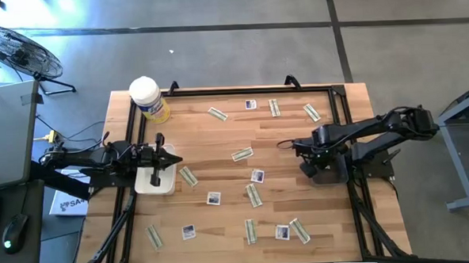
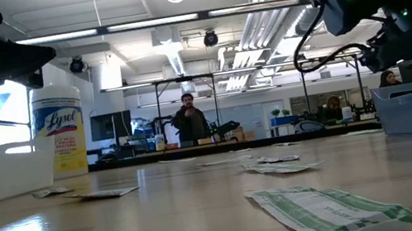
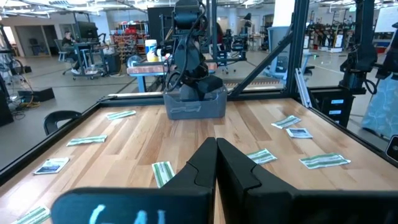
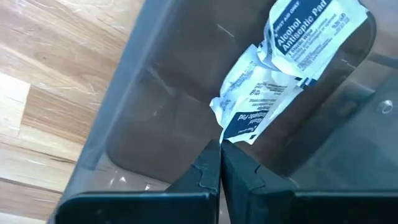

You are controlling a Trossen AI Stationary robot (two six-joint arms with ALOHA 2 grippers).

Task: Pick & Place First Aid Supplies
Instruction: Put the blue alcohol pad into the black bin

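Note:
Several first aid supplies lie flat on the wooden table point(image 1: 284, 185): white squares with blue print such as one point(image 1: 258, 176), and pale green strips such as one point(image 1: 242, 155). My right gripper point(image 4: 221, 149) points steeply down into a grey bin point(image 1: 335, 173) at the table's right, shut on a crumpled white packet point(image 4: 249, 102). A second white packet point(image 4: 305, 34) leans on the bin's wall. My left gripper point(image 3: 216, 149) hovers shut and level over a white tray point(image 1: 156, 182) at the left, holding nothing. My right gripper pinches the crumpled white packet by its dark blue printed corner point(image 4: 235, 134), between its two fingertips. The fingers come from above, slanting down into the bin. The packet extends past the fingertips toward the bin's floor; whether it rests there I cannot tell.
A yellow canister with a white lid point(image 1: 148, 99) stands at the far left corner. A black frame rail point(image 1: 233, 90) runs round the table. One green strip point(image 2: 331, 210) lies close to the low camera. People stand in the room beyond the table.

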